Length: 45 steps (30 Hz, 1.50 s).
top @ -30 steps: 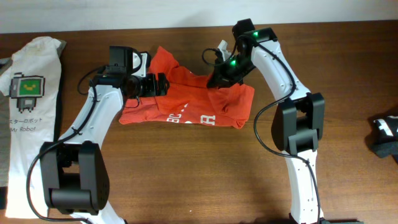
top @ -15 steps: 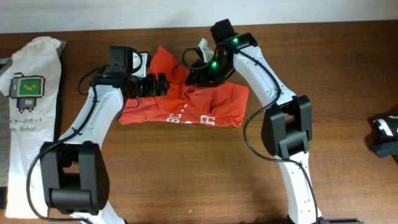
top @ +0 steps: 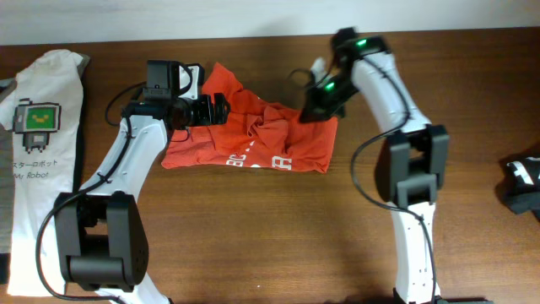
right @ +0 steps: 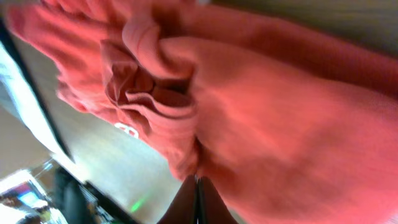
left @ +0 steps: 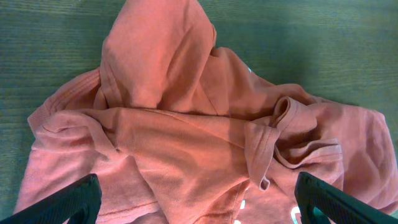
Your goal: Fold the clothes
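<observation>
The red-orange T-shirt lies crumpled on the wooden table, with white lettering near its front edge and a bunched fold at its middle. My left gripper hovers over the shirt's upper left part. In the left wrist view its fingers are wide open and empty above the shirt. My right gripper is at the shirt's upper right corner. In the right wrist view its fingers are pressed together and empty above the shirt.
A white T-shirt with a green pixel-robot print lies at the table's left edge. A black object sits at the right edge. The table's back edge meets a pale wall just behind the shirt.
My right gripper swung left over the shirt, bunching fabric toward the middle, then moved back to the right corner. The left gripper stayed almost still.
</observation>
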Available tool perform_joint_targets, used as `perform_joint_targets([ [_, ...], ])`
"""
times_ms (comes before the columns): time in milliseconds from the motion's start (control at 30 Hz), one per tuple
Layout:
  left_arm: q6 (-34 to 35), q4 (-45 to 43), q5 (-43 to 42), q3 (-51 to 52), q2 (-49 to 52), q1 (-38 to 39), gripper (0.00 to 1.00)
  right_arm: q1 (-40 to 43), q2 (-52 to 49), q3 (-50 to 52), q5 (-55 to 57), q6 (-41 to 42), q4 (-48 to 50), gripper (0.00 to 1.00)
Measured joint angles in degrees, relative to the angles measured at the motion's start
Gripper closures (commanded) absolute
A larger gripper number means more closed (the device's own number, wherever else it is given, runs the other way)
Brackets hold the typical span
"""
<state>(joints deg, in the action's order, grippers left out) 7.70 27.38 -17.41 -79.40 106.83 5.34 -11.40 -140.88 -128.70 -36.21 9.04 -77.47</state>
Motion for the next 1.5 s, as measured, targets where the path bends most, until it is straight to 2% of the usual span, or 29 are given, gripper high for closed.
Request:
perform_joint_targets([
  [133,0.17,-0.2,-0.09,0.0,0.0,-0.76,0.01,-5.7,-0.09,7.19,0.44,0.07,5.03,0.96],
  [367,0.26,-0.39,-2.62,0.0,-0.02,-4.15,0.01,-6.14,-0.09,9.7,-1.57,-0.13,10.8,0.96],
  [567,0.26,-1.75,-3.21,0.0,-0.02,-4.15,0.01,-19.91,-0.09,9.7,-2.78,-0.52,10.4,0.96],
  [700,0.26,-2.14,-2.62,0.0,-0.02,-4.15,0.01,-23.28,-0.09,9.7,-3.08,-0.92,9.57,0.96],
  [933,0.26,-2.16,-1.22,0.0,-0.02,-7.89,0.01,-10.16,-0.09,8.09,-3.5,-4.35,4.83,0.96],
  [1133,-0.68,-2.73,-5.31,-0.02,0.42,-9.57,0.01,-0.33,-0.13,-4.35,-3.54,-6.1,-1.38,0.96],
  [1333,-1.57,-5.64,-11.72,0.0,11.76,-9.66,0.01,7.02,-0.13,-8.26,-3.72,-8.31,-8.66,0.96],
  [1500,-2.16,-10.64,-15.39,0.0,15.02,-10.45,0.01,7.98,-0.13,-8.28,-3.72,-11.45,-10.62,0.96],
])
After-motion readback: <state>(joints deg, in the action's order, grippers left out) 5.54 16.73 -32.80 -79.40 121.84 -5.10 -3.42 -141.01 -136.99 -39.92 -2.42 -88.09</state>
